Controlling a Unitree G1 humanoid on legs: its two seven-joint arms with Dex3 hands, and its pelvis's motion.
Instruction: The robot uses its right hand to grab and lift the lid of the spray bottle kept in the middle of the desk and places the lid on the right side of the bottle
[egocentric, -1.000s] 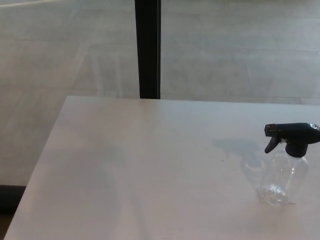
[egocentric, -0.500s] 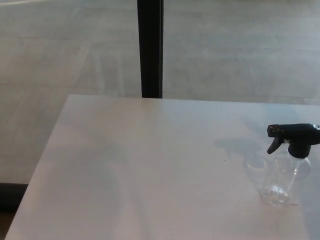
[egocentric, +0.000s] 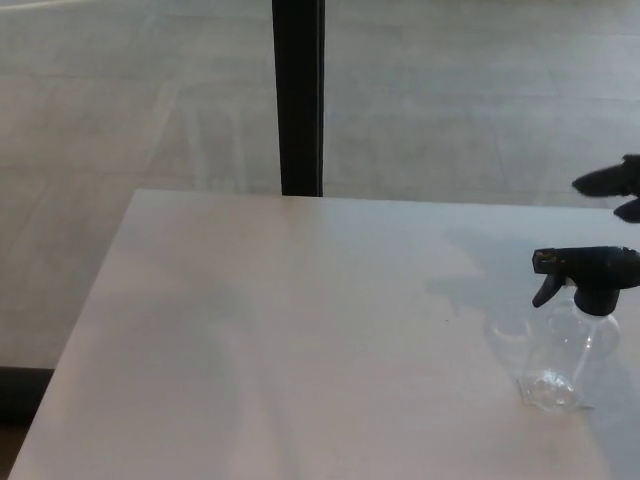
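In the head view, the spray bottle (egocentric: 562, 365) was seen standing upright near the right edge of the picture, on the pale tabletop (egocentric: 300, 330), its clear body empty-looking and its long axis vertical. The black lid (egocentric: 592, 276), a trigger head, was seated on the neck, its nozzle pointed toward the picture's left and its far end cut off by the frame. Only dark fingertips of the right hand (egocentric: 615, 188) were shown at the right edge, above and a little beyond the lid, apart from it and holding nothing; whether its fingers were spread or drawn together could not be told. The lid was judged to lie below and slightly nearer than that hand, so a descent was called for. The left hand was not shown. No brand, label or writing could be read on the bottle
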